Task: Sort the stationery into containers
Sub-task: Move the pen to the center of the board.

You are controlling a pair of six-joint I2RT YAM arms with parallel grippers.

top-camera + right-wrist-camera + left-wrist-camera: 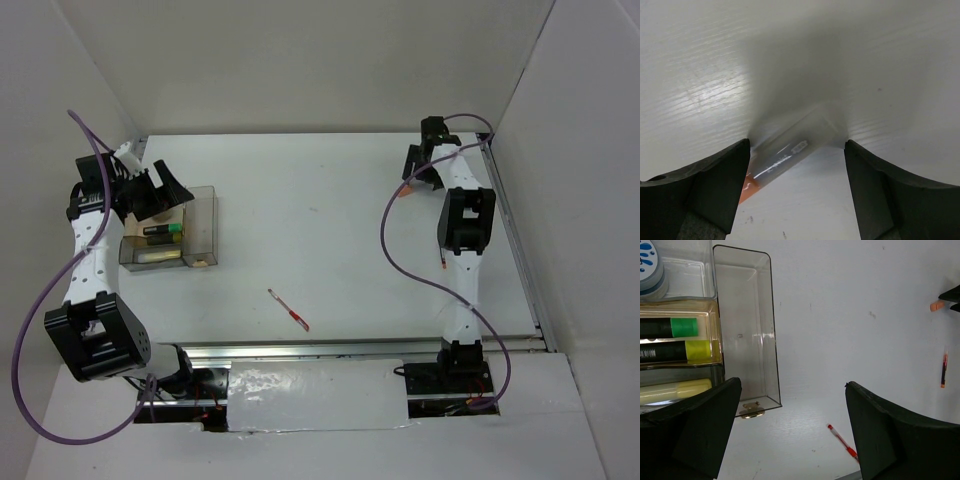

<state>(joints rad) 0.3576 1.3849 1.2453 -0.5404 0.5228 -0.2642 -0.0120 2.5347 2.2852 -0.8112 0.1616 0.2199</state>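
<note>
The right gripper (416, 176), at 2 o'clock, has a clear pen (790, 152) between its fingers (705, 185). I cannot tell if it grips. A loose hold could drop it on the long trip. The left gripper (160, 195) is wide and empty above the box (212, 230) at 9 o'clock. Inside are a green marker (665, 328) and a yellow marker (670, 351). A red pen (288, 308) lies at 6.

I count three pens: one red pen (288, 309) near the middle, a second red pen (943, 369) off to the right, and one clear orange-ended pen (785, 160) at the far right. At the left there are two black markers, a green-capped marker (670, 327) and a yellow-capped marker (675, 351). There is also one pale yellow stick (675, 390), one blue-and-white round tub (649, 265) and one gold clip (751, 412). I see one long clear tray (747, 340); I can't tell how many bins adjoin it.
</note>
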